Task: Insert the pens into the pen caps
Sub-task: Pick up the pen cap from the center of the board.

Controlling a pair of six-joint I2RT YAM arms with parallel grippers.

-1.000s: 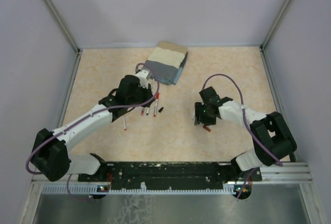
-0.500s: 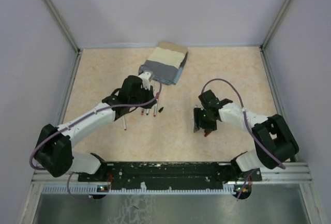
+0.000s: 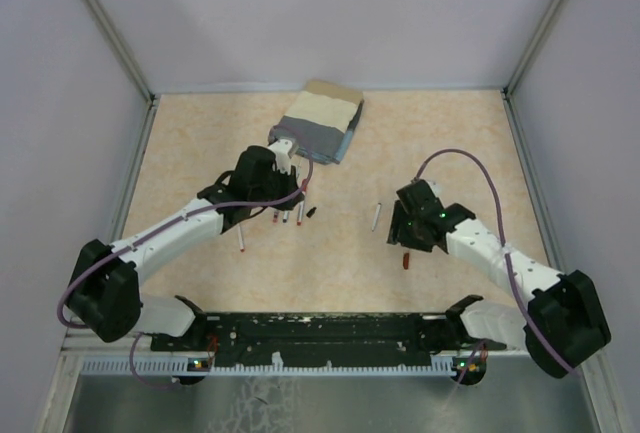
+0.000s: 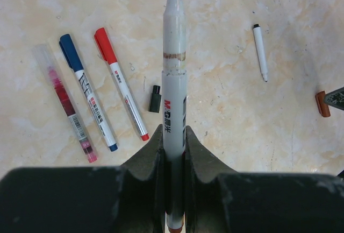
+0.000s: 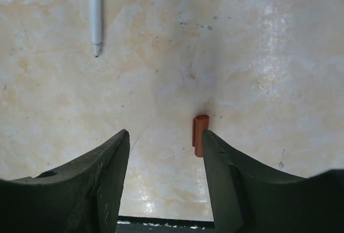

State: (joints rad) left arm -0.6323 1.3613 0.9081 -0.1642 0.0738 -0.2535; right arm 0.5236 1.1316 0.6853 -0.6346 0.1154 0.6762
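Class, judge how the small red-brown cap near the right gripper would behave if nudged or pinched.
The cap is a short cylinder on its side, so it would probably roll on the glossy table. Being tiny, it looks light and may skid from the open right gripper.

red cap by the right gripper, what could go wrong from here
1. The red cap lies off-centre, right beside one finger of the open right gripper; closing could nudge it away.
2. The left gripper holds its pen near the tail, so the long barrel may tilt during capping.
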